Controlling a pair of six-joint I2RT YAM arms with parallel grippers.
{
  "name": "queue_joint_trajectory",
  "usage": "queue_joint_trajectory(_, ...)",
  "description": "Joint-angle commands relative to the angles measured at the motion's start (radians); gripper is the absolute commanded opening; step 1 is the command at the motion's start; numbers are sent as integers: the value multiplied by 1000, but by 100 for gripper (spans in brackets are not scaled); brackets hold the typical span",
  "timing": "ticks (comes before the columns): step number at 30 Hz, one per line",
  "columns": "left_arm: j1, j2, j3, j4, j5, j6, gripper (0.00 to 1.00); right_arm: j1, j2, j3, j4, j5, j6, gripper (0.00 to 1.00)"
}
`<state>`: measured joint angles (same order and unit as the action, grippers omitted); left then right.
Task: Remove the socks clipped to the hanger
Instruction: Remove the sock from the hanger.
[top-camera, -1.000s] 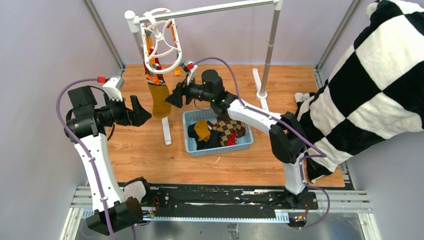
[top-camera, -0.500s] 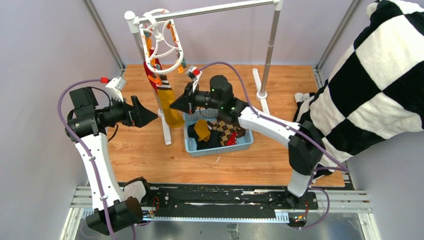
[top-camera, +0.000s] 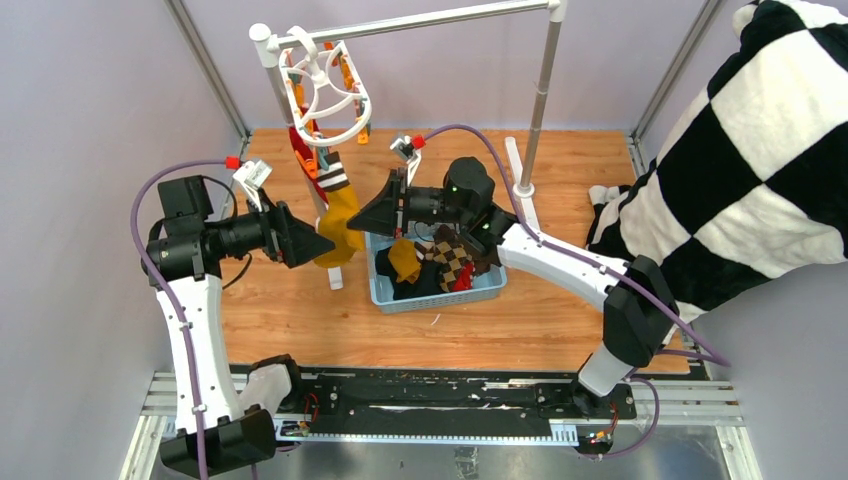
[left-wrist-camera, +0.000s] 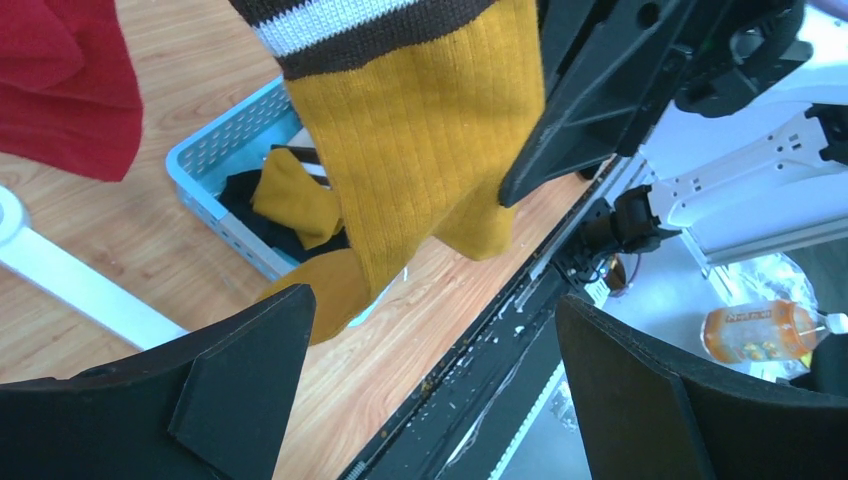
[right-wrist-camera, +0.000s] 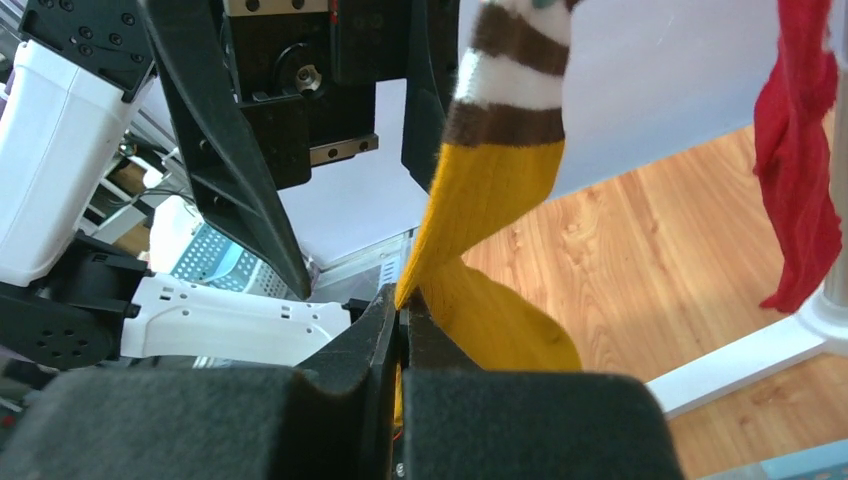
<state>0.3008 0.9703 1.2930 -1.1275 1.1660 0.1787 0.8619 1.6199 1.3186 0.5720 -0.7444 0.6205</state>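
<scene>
Right gripper (right-wrist-camera: 400, 318) clamped on mustard sock (top-camera: 338, 225); left gripper (left-wrist-camera: 432, 330) jaws apart
Sock judged soft, light, stretchy; hold low, tug off hanger (top-camera: 325, 95) near far-left corner

mustard sock (top-camera: 340, 215) with striped cuff and red sock (top-camera: 298, 141) hang clipped to tilted white hanger (top-camera: 325, 95).

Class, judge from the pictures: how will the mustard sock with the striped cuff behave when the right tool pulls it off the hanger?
Probably floppy: the mustard sock folds sharply where the right tool pinches it. Likely light, since it dangled by its top edge alone from the hanger before the grasp. The ribbed knit may stretch somewhat before it slips free.
</scene>
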Motion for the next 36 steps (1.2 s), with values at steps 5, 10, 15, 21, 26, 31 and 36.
queue_joint_trajectory(5,-39,11,21,-8,74,10,100,-24,-66,-70,133,-71,143,0)
queue_joint_trajectory(10,-52,15,9,-8,86,45,100,-30,-41,-66,234,-101,251,0)
queue_joint_trajectory(15,-57,47,-12,-8,99,92,100,-38,7,-53,369,-142,403,0)
queue_joint_trajectory(21,-65,84,-22,-9,183,142,100,-38,58,-66,424,-145,479,0)
queue_joint_trajectory(26,-94,87,-37,-9,249,174,99,-37,100,-55,455,-145,529,0)
queue_joint_trajectory(31,-97,88,-43,-11,203,172,61,-37,78,-84,378,-108,464,0)
queue_joint_trajectory(36,-98,70,-44,-14,81,180,19,-35,18,-115,247,-31,352,3)
